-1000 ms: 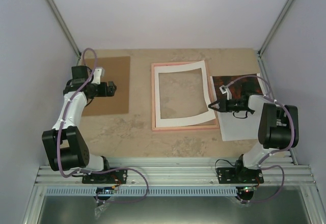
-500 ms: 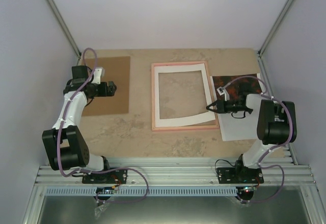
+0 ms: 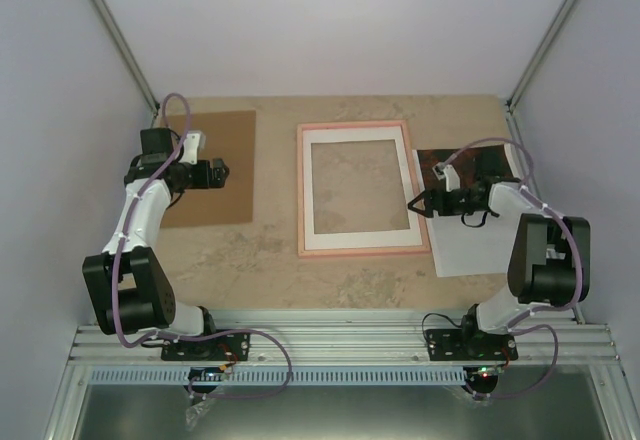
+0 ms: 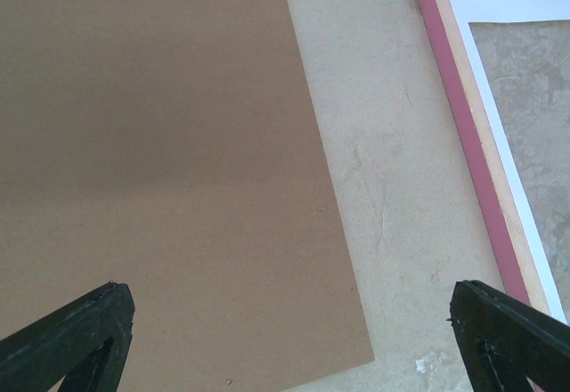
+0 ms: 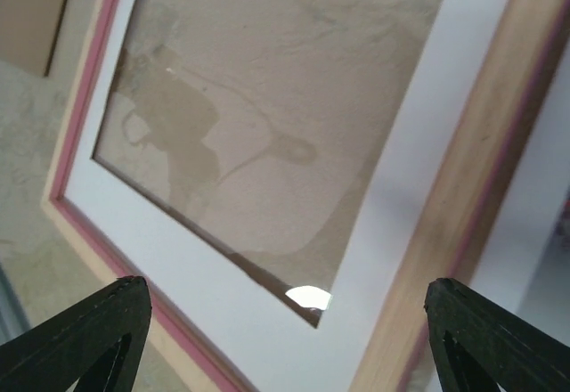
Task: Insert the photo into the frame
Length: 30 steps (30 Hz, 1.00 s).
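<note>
Pink frame at the surface's centre holds a white mat. The photo lies outside it by the right edge, plain only from above. Right wrist view shows glare on the pane. Left gripper and right gripper both gape, holding nothing.

- Site type: laboratory robot test cell
- Enclosure: white panels, 12 o'clock; aluminium struts at 10 and 2 o'clock
- Mounting: aluminium rail with arm bases, 6 o'clock
</note>
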{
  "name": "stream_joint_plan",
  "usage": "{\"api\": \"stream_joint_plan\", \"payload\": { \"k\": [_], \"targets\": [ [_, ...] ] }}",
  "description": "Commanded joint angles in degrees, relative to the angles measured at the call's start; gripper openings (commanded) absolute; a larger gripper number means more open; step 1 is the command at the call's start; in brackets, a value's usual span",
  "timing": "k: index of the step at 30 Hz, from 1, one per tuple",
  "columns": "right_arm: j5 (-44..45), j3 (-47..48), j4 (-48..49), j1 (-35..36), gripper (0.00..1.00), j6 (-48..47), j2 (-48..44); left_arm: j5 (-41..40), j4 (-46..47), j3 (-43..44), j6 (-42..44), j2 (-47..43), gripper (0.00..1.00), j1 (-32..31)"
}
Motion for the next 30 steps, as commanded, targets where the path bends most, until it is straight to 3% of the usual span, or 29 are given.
{"api": "stream_joint_plan", "payload": {
  "k": [1,7,12,21,30],
  "targets": [
    [7.11,2.19,-0.76,0.14,0.85,-1.28,-1.54,1.11,0.59,1.45,-0.06,-0.77,0.99,0.23],
    [9.22,3.89,2.67,0.05,0.76,-1.23,2.43,1.15,0.55,1.26,0.56,-0.81,0.99,0.16],
    [4.89,8.56,2.99,0.12,0.72,-1.09,9.37,1.10,0.62,1.29,0.98,-0.55,0.99,0.20],
    [0.52,12.56,3.72,1.03,0.73,1.80,16.10,1.21,0.96,1.19,1.23,0.00,0.99,0.21],
    [-4.45,11.28,6.83,7.04,0.73,6.95,18.21,1.21,1.50,1.80,1.19,1.03,0.99,0.24]
  ]
}}
